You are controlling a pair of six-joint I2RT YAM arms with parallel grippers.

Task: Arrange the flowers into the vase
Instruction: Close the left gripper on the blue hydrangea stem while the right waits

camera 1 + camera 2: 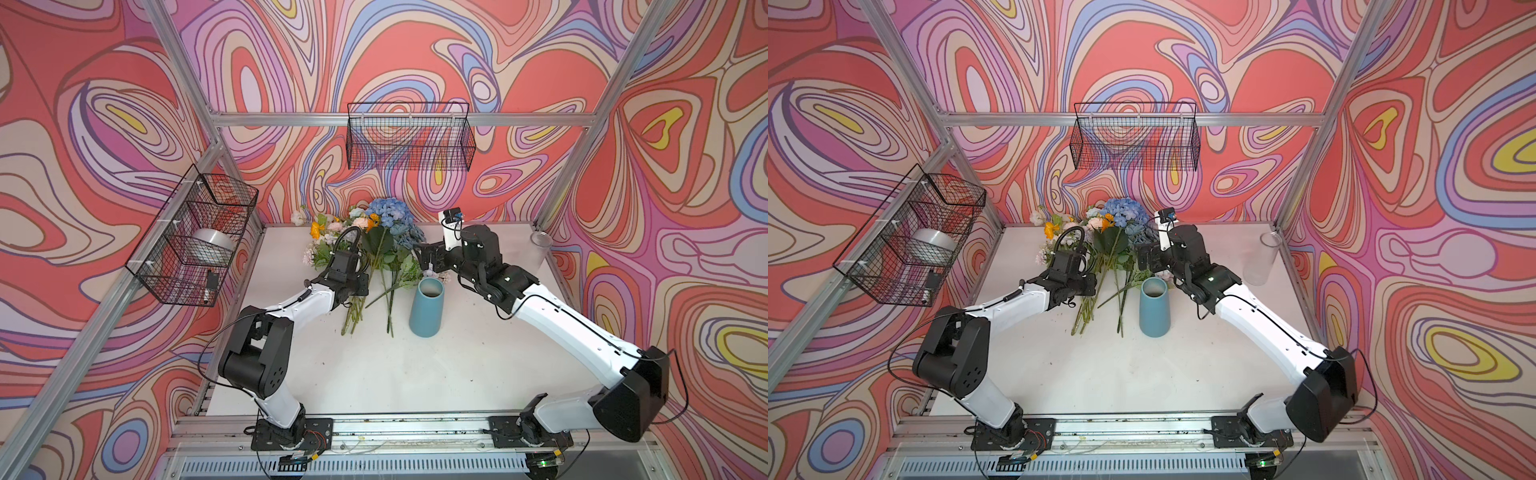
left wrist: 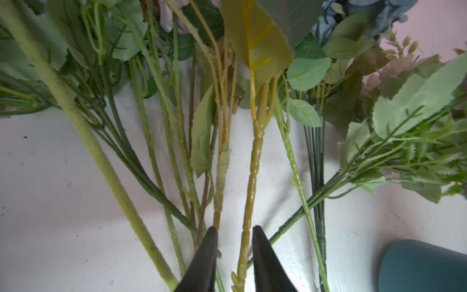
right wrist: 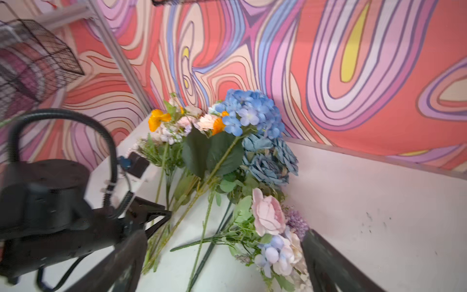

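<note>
The flowers [image 1: 376,237] lie in a loose heap at the back of the white table [image 1: 374,374], stems pointing forward; a blue hydrangea [image 3: 252,111] tops the heap. The blue vase [image 1: 426,307] stands upright just right of the stems and holds nothing I can see. My left gripper [image 2: 236,252] points down at the stems, its jaws a narrow gap apart around one yellow-green stem [image 2: 255,161], with a slit still showing on each side. My right gripper [image 3: 225,265] stands wide open high over a pink rose [image 3: 267,215] and lilac sprig behind the vase.
A clear glass cylinder [image 1: 540,249] stands at the table's back right corner. One wire basket [image 1: 409,137] hangs on the back wall. A second wire basket [image 1: 195,237] on the left wall holds a metal bowl [image 1: 214,245].
</note>
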